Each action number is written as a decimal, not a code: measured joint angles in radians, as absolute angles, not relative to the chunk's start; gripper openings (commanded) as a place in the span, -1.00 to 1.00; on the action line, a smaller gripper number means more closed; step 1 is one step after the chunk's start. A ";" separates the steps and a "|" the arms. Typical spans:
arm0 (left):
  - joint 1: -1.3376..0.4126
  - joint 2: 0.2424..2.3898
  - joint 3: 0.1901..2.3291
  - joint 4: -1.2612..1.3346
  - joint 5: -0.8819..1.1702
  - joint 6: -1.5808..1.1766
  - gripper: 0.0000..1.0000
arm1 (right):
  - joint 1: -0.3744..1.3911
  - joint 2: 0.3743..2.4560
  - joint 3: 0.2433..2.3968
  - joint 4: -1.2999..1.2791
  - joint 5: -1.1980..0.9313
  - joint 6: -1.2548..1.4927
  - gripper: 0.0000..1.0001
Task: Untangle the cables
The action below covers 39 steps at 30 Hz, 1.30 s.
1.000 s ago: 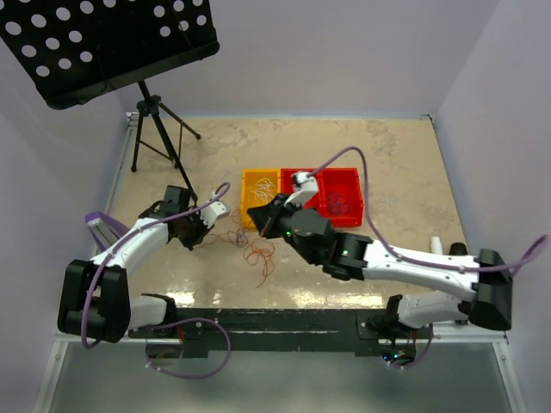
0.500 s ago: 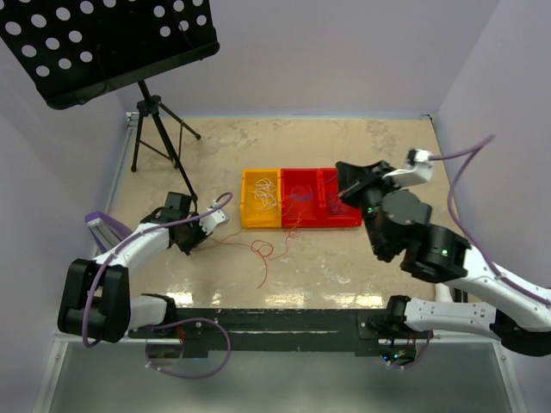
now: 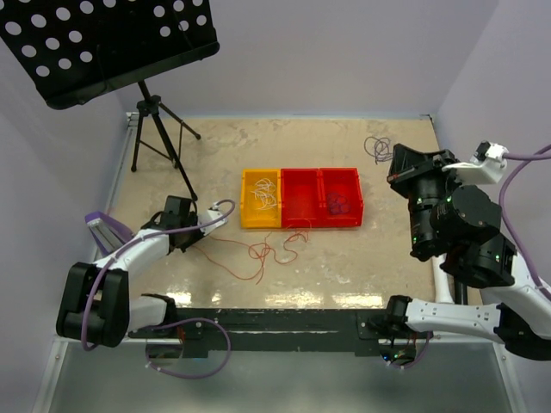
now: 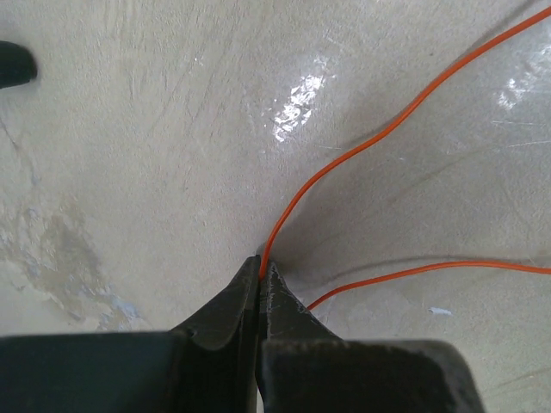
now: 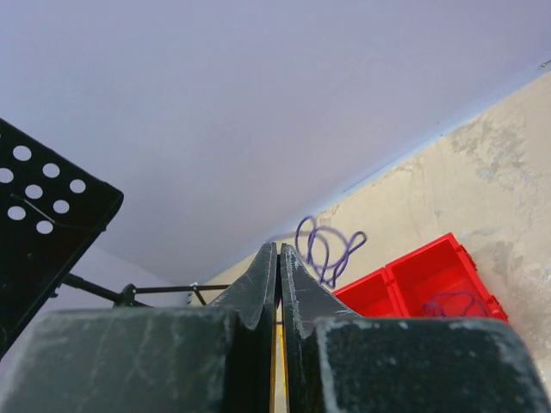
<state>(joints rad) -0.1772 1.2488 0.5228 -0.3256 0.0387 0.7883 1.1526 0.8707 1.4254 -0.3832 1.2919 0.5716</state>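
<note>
My left gripper (image 3: 195, 235) sits low on the table at the left, shut on a red-orange cable (image 4: 362, 151) pinched at its tips (image 4: 261, 268). That cable runs right into a loose red-orange tangle (image 3: 269, 253) in front of the bins. My right gripper (image 3: 393, 175) is raised at the far right, jaws shut (image 5: 277, 251), and a looped purple cable (image 3: 376, 148) hangs at its tips, also seen in the right wrist view (image 5: 325, 246). White cables (image 3: 263, 194) lie in the yellow bin (image 3: 246, 200). Purple cables (image 3: 337, 204) lie in the right red bin (image 3: 356, 194).
A middle red bin (image 3: 301, 194) sits between the yellow and right red bins. A tripod (image 3: 159, 129) with a black perforated stand (image 3: 103, 43) is at the back left. Walls close in the table on three sides.
My right arm swung from the table's middle up to the far right, carrying the purple cable out of the tangle. The red-orange tangle spread out. My left gripper stayed almost still, holding its cable.
</note>
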 measured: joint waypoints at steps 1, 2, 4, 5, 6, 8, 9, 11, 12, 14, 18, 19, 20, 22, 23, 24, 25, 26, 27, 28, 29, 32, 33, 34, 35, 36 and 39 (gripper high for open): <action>-0.177 1.248 0.521 -0.322 0.034 0.791 -1.00 | 1.153 0.873 1.430 -0.379 1.293 0.562 -1.00; -0.177 1.247 0.520 -0.321 0.031 0.796 -1.00 | 1.153 0.875 1.431 -0.373 1.293 0.553 -1.00; -0.177 1.244 0.519 -0.324 0.029 0.797 -1.00 | 1.152 0.883 1.431 -0.366 1.294 0.537 -1.00; -0.177 1.242 0.519 -0.329 0.030 0.797 -1.00 | 1.152 0.890 1.428 -0.360 1.294 0.533 -1.00; -0.177 1.239 0.521 -0.340 0.032 0.797 -1.00 | 1.149 0.897 1.420 -0.348 1.293 0.531 -1.00; -0.177 1.232 0.533 -0.392 0.050 0.794 -1.00 | 1.131 0.911 1.390 -0.332 1.284 0.530 -1.00; -0.177 1.227 0.542 -0.423 0.064 0.793 -1.00 | 1.108 0.923 1.370 -0.325 1.270 0.531 -1.00; -0.177 1.211 0.566 -0.484 0.091 0.789 -1.00 | 1.035 0.957 1.324 -0.305 1.221 0.534 -1.00; -0.177 1.196 0.584 -0.518 0.109 0.786 -1.00 | 0.994 0.976 1.299 -0.293 1.191 0.535 -1.00; -0.177 1.165 0.632 -0.573 0.146 0.778 -1.00 | 0.928 1.017 1.259 -0.271 1.137 0.539 -1.00; -0.177 1.108 0.768 -0.652 0.235 0.757 -1.00 | 0.813 1.139 1.187 -0.224 1.018 0.540 -1.00; -0.177 1.099 0.799 -0.665 0.257 0.749 -1.00 | 0.787 1.165 1.172 -0.211 0.988 0.541 -1.00; -0.177 1.093 0.826 -0.680 0.278 0.741 -1.00 | 0.759 1.187 1.159 -0.201 0.962 0.542 -1.00; -0.177 1.085 0.873 -0.707 0.319 0.724 -1.00 | 0.692 1.230 1.136 -0.184 0.910 0.549 -1.00; -0.177 1.085 0.895 -0.725 0.340 0.716 -1.00 | 0.662 1.248 1.127 -0.176 0.888 0.554 -1.00; -0.177 1.085 0.914 -0.739 0.357 0.710 -1.00 | 0.635 1.264 1.117 -0.166 0.867 0.558 -1.00; -0.177 1.087 0.943 -0.764 0.379 0.698 -1.00 | 0.612 1.277 1.107 -0.157 0.850 0.564 -1.00; -0.177 1.089 0.987 -0.793 0.410 0.687 -1.00 | 0.594 1.288 1.097 -0.152 0.838 0.569 -1.00; -0.177 1.091 1.021 -0.811 0.432 0.675 -1.00 | 0.583 1.296 1.089 -0.146 0.827 0.574 -1.00; -0.177 1.094 1.069 -0.832 0.461 0.666 -1.00 | 0.574 1.306 1.081 -0.141 0.815 0.579 -1.00; -0.177 1.100 1.124 -0.851 0.495 0.654 -1.00 | 0.568 1.317 1.073 -0.134 0.804 0.583 -1.00; -0.177 1.124 1.316 -0.896 0.603 0.612 -1.00 | 0.554 1.346 1.043 -0.110 0.764 0.595 -1.00; -0.177 1.137 1.399 -0.912 0.648 0.593 -1.00 | 0.549 1.358 1.034 -0.105 0.753 0.599 -1.00; -0.177 1.143 1.451 -0.917 0.675 0.583 -1.00 | 0.547 1.368 1.028 -0.102 0.743 0.603 -1.00; -0.177 1.153 1.515 -0.926 0.710 0.565 -1.00 | 0.544 1.381 1.024 -0.101 0.735 0.606 -1.00; -0.178 1.161 1.577 -0.931 0.743 0.548 -1.00 | 0.542 1.394 1.021 -0.099 0.727 0.611 -1.00; -0.178 1.170 1.717 -0.926 0.820 0.485 -1.00 | 0.537 1.430 1.013 -0.096 0.707 0.627 -0.72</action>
